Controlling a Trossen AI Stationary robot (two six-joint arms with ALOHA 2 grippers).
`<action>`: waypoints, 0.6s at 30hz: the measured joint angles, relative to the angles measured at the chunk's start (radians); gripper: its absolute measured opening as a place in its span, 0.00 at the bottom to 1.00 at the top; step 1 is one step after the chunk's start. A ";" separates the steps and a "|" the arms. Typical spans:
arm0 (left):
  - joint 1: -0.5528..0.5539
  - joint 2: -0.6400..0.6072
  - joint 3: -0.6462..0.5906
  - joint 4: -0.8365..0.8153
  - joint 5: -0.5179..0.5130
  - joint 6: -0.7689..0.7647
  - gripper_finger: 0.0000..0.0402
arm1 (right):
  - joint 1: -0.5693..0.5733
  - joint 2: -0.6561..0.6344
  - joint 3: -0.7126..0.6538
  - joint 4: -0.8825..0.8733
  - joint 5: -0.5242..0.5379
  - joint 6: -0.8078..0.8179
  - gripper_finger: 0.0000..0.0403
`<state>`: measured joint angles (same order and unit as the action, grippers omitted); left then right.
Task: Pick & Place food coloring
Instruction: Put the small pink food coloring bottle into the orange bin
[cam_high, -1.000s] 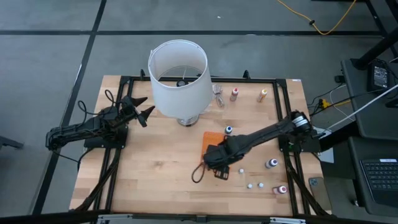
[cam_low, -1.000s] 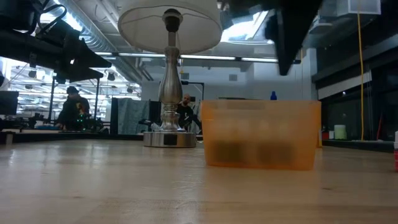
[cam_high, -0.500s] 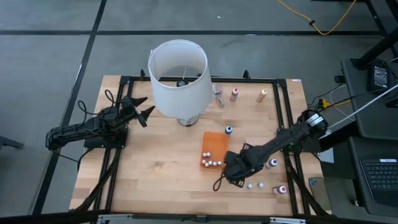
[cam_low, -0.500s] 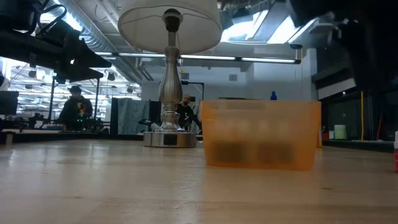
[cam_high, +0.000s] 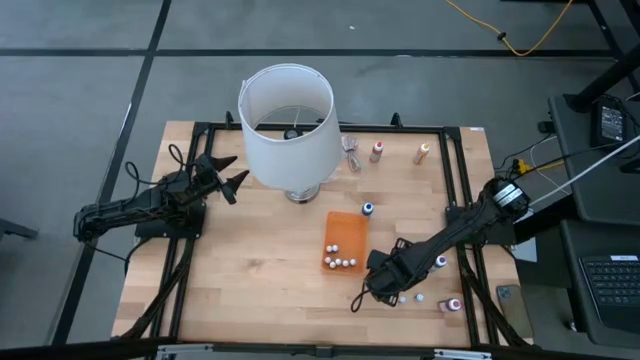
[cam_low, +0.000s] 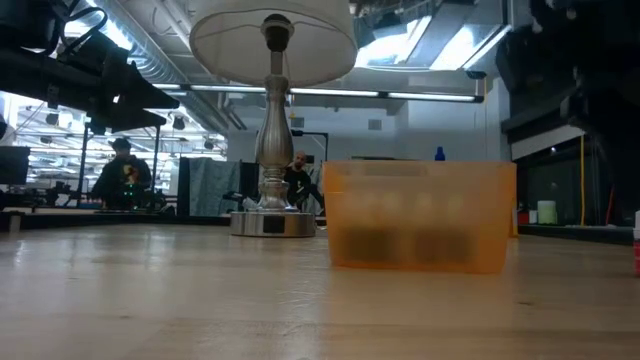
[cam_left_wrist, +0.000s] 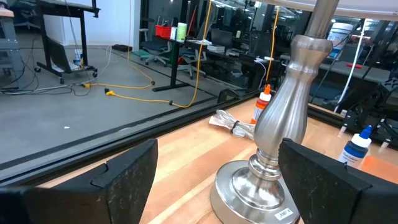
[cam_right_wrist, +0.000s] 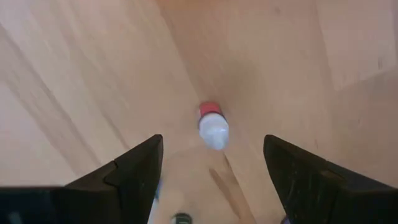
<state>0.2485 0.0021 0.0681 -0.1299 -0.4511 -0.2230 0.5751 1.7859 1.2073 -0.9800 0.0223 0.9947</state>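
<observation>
Wooden desk (cam_high: 250, 250) held the orange tray (cam_high: 343, 240) at center. At its five o'clock, the right pincer (cam_right_wrist: 211, 177) hung open over a small red bottle (cam_right_wrist: 212, 126), mid-pick; next it should descend and close. Left pincer (cam_high: 228, 172) waited open at nine o'clock.

Grey concrete floor (cam_high: 80, 90), yellow cable (cam_high: 500, 35), desk with keyboard (cam_high: 610, 285) beside table, ceiling lights (cam_low: 440, 45)

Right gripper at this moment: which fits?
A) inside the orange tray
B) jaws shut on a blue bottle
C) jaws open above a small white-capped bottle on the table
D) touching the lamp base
C: the right gripper has its jaws spread, with a small bottle standing free on the wood between them, untouched.
</observation>
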 joint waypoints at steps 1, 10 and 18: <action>0.000 0.000 0.000 0.000 0.000 0.000 0.80 | 0.000 0.000 -0.011 0.009 0.000 -0.001 0.69; 0.000 0.000 0.000 0.000 0.000 0.000 0.80 | 0.000 0.000 -0.086 0.107 0.001 -0.008 0.69; 0.000 0.000 0.000 0.000 0.000 0.000 0.80 | 0.000 0.000 -0.087 0.128 0.002 -0.050 0.60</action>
<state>0.2485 0.0023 0.0677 -0.1302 -0.4511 -0.2230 0.5747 1.7863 1.1198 -0.8516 0.0238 0.9451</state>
